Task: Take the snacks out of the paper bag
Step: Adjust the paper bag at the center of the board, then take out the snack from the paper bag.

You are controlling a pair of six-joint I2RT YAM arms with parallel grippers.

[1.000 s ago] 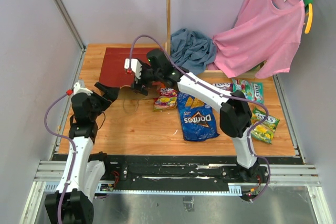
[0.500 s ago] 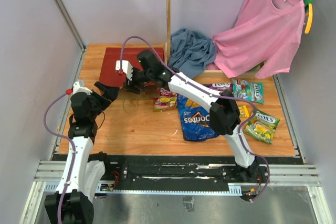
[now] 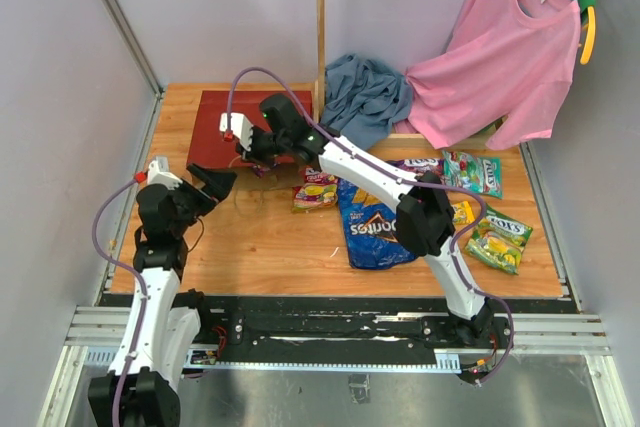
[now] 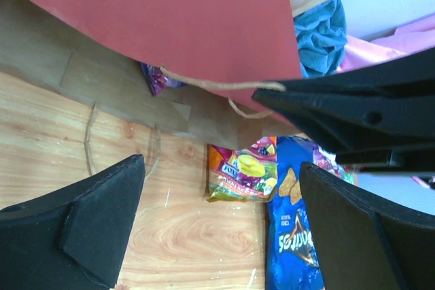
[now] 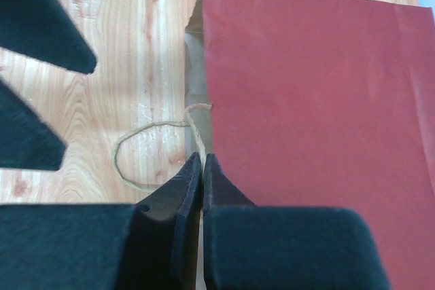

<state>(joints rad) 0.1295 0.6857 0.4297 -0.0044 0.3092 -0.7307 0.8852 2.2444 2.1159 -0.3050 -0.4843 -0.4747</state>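
The large dark-red paper shopping bag [image 3: 210, 127] is lying flat at the far left corner of the wooden table [image 3: 270, 247], its far edge running close under the back wall and its mouth facing the near side. The right gripper [image 5: 202, 171] is sitting at that mouth with its fingers pressed together, pinching the thin cord handle on the bag's upper lip. The lip is standing up off the brown kraft inside. The left gripper [image 3: 218, 180] is hovering near the mouth's left end, spread wide and holding nothing.

One purple packet [image 4: 158, 77] is showing inside the bag, under the raised lip. Six packets are lying outside on the wood:
- one big blue Doritos bag [image 3: 378, 232]
- one red-orange packet [image 3: 316, 190], touching it
- one green packet [image 3: 473, 173]
- one yellow-green packet [image 3: 498, 240]
- one purple packet [image 3: 425, 163] (half hidden by the right arm)
- one small yellow packet, by the right arm

Bare wood is lying open between the bag's mouth and the near edge.

Two garments are sitting at the back right: one pink shirt [image 3: 500, 57], hanging, and one blue cloth [image 3: 365, 92], heaped.
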